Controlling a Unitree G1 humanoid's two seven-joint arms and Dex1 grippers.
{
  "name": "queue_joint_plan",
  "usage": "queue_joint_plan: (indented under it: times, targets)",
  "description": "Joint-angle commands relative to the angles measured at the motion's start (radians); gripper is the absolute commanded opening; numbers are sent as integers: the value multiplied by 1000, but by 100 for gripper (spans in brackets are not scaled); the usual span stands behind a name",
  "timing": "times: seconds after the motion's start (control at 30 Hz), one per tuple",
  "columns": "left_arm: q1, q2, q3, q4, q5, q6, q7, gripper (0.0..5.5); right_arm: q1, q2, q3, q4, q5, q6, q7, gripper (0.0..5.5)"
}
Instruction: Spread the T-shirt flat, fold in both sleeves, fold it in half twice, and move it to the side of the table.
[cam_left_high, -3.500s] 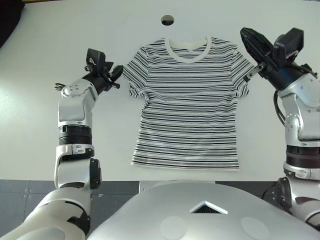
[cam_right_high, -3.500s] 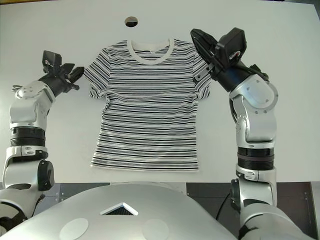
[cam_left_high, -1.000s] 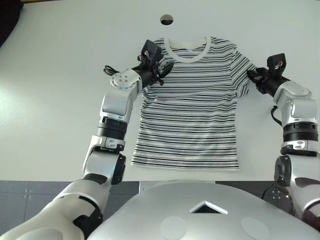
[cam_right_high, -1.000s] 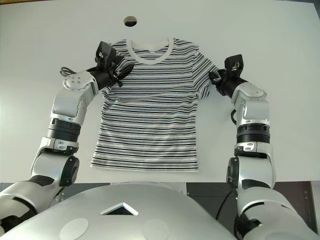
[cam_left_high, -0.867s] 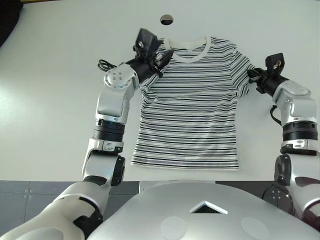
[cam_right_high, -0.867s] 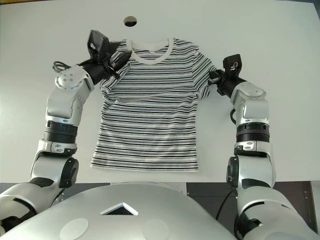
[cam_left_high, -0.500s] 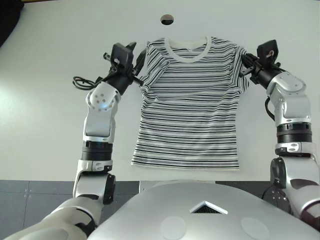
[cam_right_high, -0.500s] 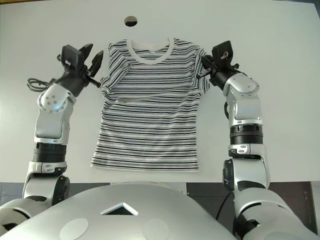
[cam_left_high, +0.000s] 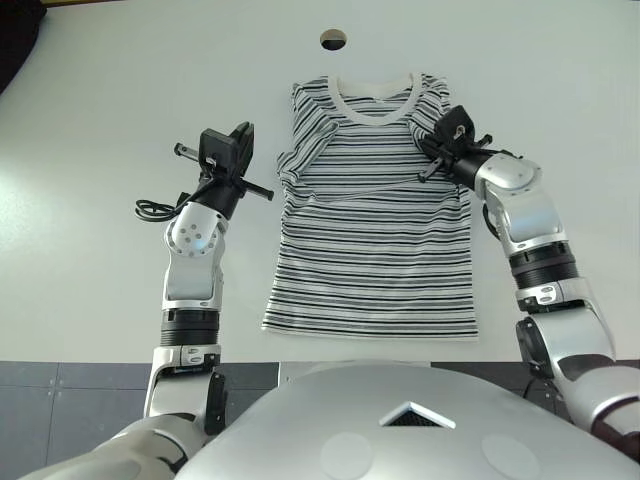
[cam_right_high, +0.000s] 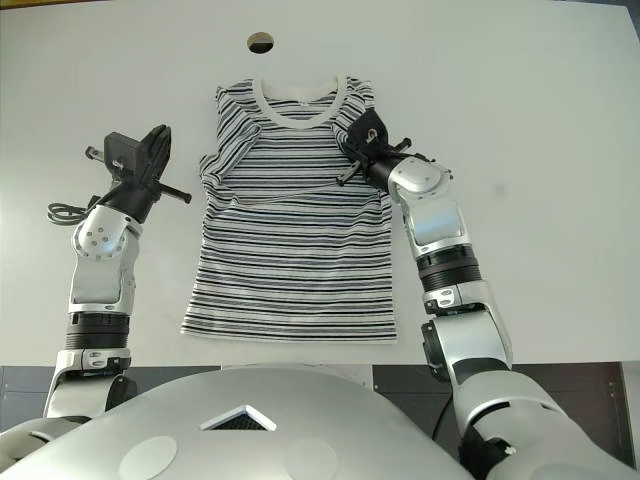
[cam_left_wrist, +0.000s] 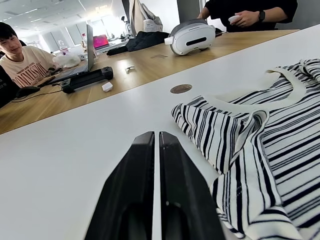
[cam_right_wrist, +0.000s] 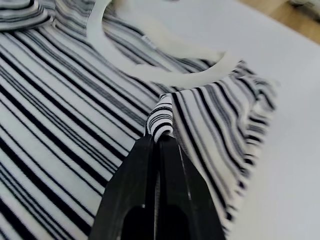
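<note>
Evidently the sleeve-folding step is in hand. The right gripper is clenched on the cuff of the right sleeve, holding it over the chest of the black-and-white striped cotton T-shirt, just below its cream neckband. The T-shirt lies flat on the smooth white table, between the two grippers. The left gripper is closed on nothing and hovers over bare table just outside the shirt's left shoulder. The left sleeve, just beside it, appears already turned in, though its fold looks a little rumpled. Next, the right gripper should lay the cuff down and let go, so that the edge lies straight before the first halving. Count: one T-shirt, two sleeves, two grippers.
</note>
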Motion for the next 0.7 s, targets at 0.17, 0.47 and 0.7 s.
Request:
queue_joint_plan:
  times: [0.17,0.47,0.7]
  targets:
    - [6,2,-14,1,31,-55,22,15,-10,21,-3,5,9,-10,23,155]
    - [72,145,-5,-42,28,-355,-131,15,301,-158,-128,-593,194,-182,252,211]
    - [208,459,-33,1,275,-707,-237,139,532,-524,-176,-534,-147,-774,295,273]
